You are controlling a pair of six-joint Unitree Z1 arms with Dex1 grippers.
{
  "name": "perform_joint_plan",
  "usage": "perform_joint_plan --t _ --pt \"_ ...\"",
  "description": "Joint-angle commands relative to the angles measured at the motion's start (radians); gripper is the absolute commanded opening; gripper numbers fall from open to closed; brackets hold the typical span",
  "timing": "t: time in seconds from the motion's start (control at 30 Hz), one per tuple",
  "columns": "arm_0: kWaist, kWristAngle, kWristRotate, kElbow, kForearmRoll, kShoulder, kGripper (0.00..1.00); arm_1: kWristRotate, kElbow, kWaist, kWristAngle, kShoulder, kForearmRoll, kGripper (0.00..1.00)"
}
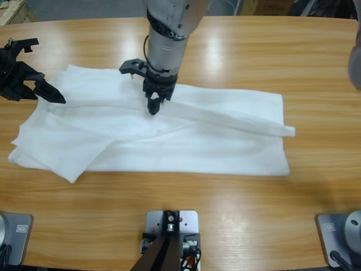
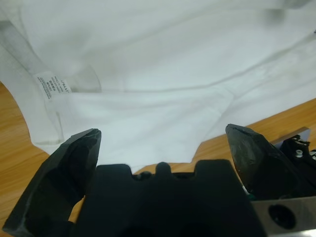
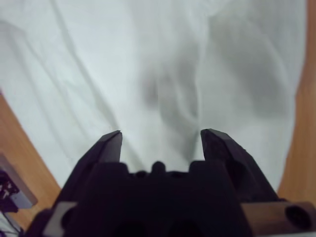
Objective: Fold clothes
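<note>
The left gripper (image 2: 163,143) has its jaws wide apart and holds nothing; betw. them the left wrist view shows the T-shirt (image 2: 163,74) edge and a small white care label (image 2: 53,85) near the collar. In the high view this gripper (image 1: 34,84) sits at the table's left edge, one jaw tip touching or just over the shirt's upper left corner; which one I cannot tell.

The right gripper (image 3: 160,140) is also open, jaws apart w/ only white cloth ahead of them, nothing grasped. From above it (image 1: 153,104) comes down from the top near the middle, tips at the upper part of the shirt (image 1: 186,141).

The T-shirt lies flat on the wooden table (image 1: 282,56), spread left to right across the middle. A long diagonal fold runs toward the right side, and the left part is folded over w/ a corner pointing to the front edge.
</note>
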Motion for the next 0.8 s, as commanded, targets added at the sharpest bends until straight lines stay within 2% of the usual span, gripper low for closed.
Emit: perform_joint_plan --t 0.03,0.47,0.7,0.8 --pt "-0.011 0.006 -0.015 0.031 -0.016 0.042 0.977 -0.013 -0.012 0.046 0.076 0.092 0.047 0.651" --pt "-0.019 0.006 -0.015 0.032 -0.018 0.041 0.977 -0.007 -0.052 0.116 0.067 0.084 0.146 0.649" --pt "-0.019 0.006 -0.015 0.033 -0.018 0.044 0.977 0.046 -0.084 0.144 -0.043 0.122 0.147 0.66" --pt "-0.019 0.006 -0.015 0.032 -0.019 0.051 0.977 0.055 -0.116 0.144 -0.109 0.139 0.147 0.704"
